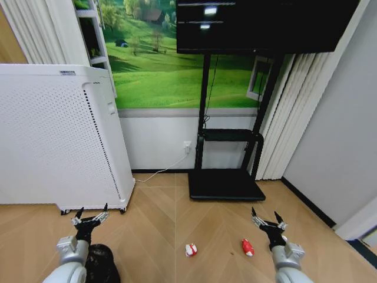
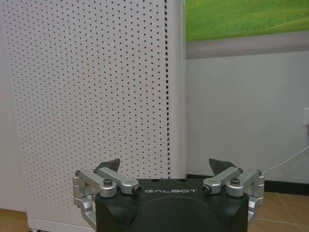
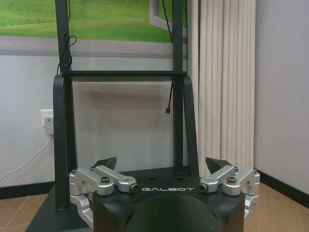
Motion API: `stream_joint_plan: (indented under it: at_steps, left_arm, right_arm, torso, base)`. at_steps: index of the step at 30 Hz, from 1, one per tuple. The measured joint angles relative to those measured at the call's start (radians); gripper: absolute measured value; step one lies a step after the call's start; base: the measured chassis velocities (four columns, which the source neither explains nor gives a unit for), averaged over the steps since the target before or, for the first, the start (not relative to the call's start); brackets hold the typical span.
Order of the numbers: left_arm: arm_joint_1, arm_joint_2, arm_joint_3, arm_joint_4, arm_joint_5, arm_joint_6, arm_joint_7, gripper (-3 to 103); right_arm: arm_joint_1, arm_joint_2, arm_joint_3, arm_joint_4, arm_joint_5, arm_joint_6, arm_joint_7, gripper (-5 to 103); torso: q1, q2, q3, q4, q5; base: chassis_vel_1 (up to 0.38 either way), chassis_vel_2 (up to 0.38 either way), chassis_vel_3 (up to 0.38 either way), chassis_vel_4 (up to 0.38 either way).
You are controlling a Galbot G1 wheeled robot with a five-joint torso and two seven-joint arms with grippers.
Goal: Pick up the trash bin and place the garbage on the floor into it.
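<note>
Honestly, both the left gripper [image 1: 90, 218] and right gripper [image 1: 268, 222] hang spread and empty, bin [image 1: 101, 265] at 7 o'clock under the left arm, garbage [image 1: 191, 250] around 6, so a blind reach could tip it.

Silver-linked left gripper [image 2: 166, 166] and right gripper [image 3: 163, 164], black fingertips, black housings lettered GALBOT, grey wrists.

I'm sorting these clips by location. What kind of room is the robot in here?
Probably a living room or a mock-up of one: a TV on a black floor stand, a landscape wall mural, a tall white air purifier and wood-pattern flooring with curtains beside the stand.
</note>
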Motion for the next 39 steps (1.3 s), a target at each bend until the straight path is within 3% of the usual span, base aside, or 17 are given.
stream_joint_plan:
  at_steps: [7, 12, 14, 17, 18, 22, 28, 39]
  left_arm:
    - [0.045, 0.019, -0.022, -0.041, -0.018, 0.035, -0.022, 100]
    - [0.110, 0.090, -0.109, -0.069, -0.040, 0.076, -0.009, 100]
    - [0.186, 0.153, -0.183, -0.093, -0.040, 0.094, 0.011, 100]
    - [0.226, 0.170, -0.208, -0.102, -0.038, 0.105, 0.012, 100]
    - [0.287, 0.178, -0.233, -0.109, -0.030, 0.118, 0.012, 100]
    - [0.368, 0.147, -0.224, -0.101, -0.006, 0.142, -0.013, 100]
    - [0.427, 0.113, -0.186, -0.024, 0.065, 0.136, -0.019, 100]
    - [0.441, 0.141, -0.176, 0.048, -0.023, 0.187, -0.011, 100]
  right_arm:
    - [-0.005, -0.009, 0.009, 0.003, 0.004, 0.000, 0.000, 100]
    - [-0.011, -0.016, 0.014, 0.015, 0.013, -0.004, 0.003, 100]
    - [-0.013, -0.019, 0.018, 0.023, 0.020, -0.008, 0.006, 100]
    - [-0.014, -0.022, 0.021, 0.025, 0.023, -0.008, 0.007, 100]
    - [-0.016, -0.026, 0.026, 0.028, 0.031, -0.010, 0.008, 100]
    - [-0.015, -0.035, 0.032, 0.029, 0.044, -0.013, 0.009, 100]
    - [-0.004, -0.040, 0.032, 0.030, 0.056, -0.022, 0.013, 100]
    - [0.000, -0.042, 0.028, 0.027, 0.056, -0.026, 0.016, 100]
  torso:
    - [0.000, 0.002, 0.001, -0.0001, -0.0001]
    - [0.001, 0.004, 0.003, 0.0000, -0.0003]
    - [0.001, 0.005, 0.004, -0.0001, 0.0000]
    - [0.001, 0.006, 0.004, 0.0000, 0.0000]
    - [0.001, 0.007, 0.005, 0.0001, 0.0002]
    - [0.002, 0.008, 0.006, -0.0002, 0.0002]
    - [0.002, 0.009, 0.006, -0.0001, -0.0001]
    - [0.002, 0.010, 0.007, 0.0000, -0.0001]
  base:
    - [0.000, 0.000, 0.000, 0.000]
    - [0.000, 0.000, 0.000, 0.000]
    - [0.000, 0.000, 0.000, 0.000]
    - [0.000, 0.000, 0.000, 0.000]
    - [0.000, 0.000, 0.000, 0.000]
    - [0.000, 0.000, 0.000, 0.000]
    - [0.000, 0.000, 0.000, 0.000]
    - [0.000, 0.000, 0.000, 0.000]
